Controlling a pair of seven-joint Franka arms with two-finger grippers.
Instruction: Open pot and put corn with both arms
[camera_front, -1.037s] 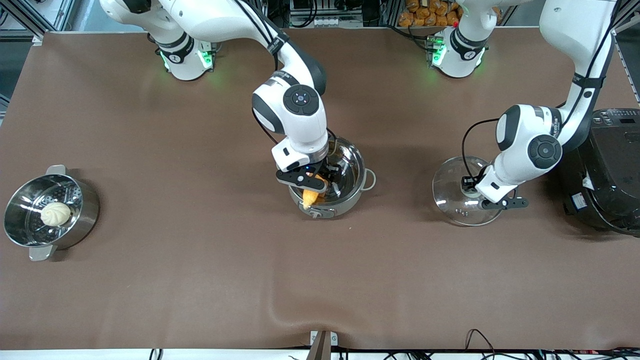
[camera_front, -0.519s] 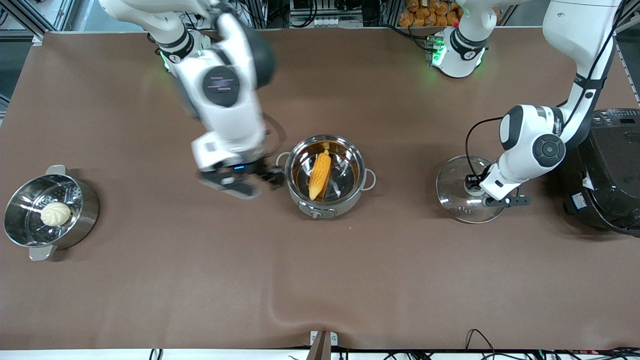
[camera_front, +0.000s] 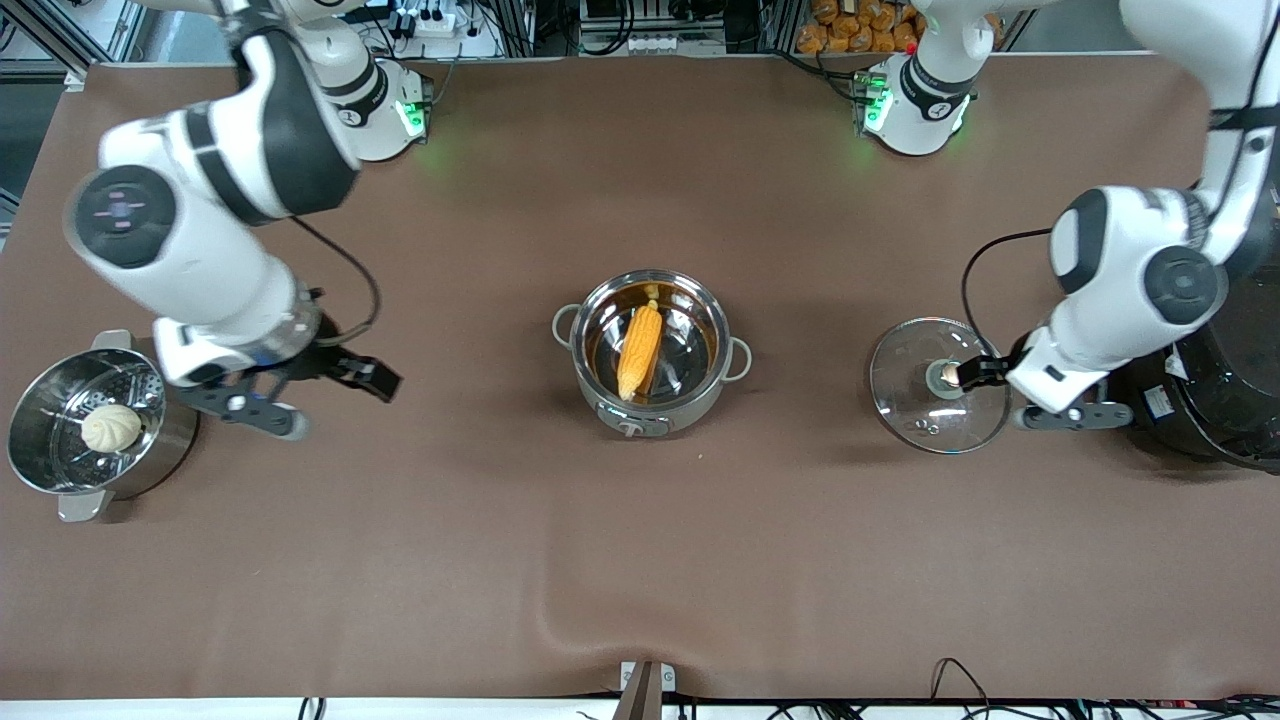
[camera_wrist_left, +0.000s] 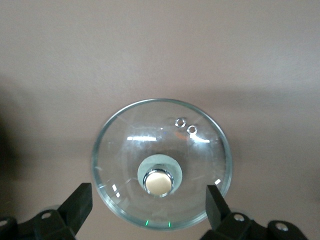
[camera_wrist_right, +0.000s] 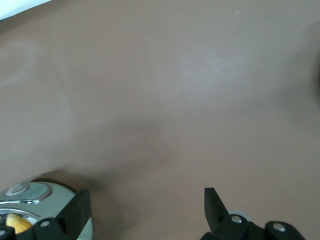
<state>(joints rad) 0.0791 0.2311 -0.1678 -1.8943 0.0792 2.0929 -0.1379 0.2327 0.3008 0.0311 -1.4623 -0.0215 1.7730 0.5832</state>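
Observation:
The pot (camera_front: 650, 405) stands open mid-table, and the yellow-orange corn (camera_front: 640, 350) lies inside it. Its glass lid (camera_front: 915, 400) rests flat on the table toward the left arm's end, with the knob (camera_front: 945, 375) bare. My left gripper (camera_front: 1010, 392) hovers open over the lid beside the rice cooker. In the left wrist view the lid (camera_wrist_left: 125, 150) and knob (camera_wrist_left: 159, 181) lie under my open left gripper (camera_wrist_left: 148, 205). My right gripper (camera_front: 325, 395) is open and empty over the table beside the steamer pot. Its wrist view shows my right gripper (camera_wrist_right: 146, 210), open, and the pot's panel (camera_wrist_right: 25, 192).
A steel steamer pot (camera_front: 170, 440) holding a white bun (camera_front: 110, 427) stands at the right arm's end. A large black rice cooker (camera_front: 1220, 340) stands at the left arm's end, close to the lid. The brown table cover has a wrinkle (camera_front: 560, 625) near the front edge.
My right gripper let the corn go into the pot and swung off toward the steamer pot. My left gripper let go of the lid's knob and drew back toward the rice cooker.

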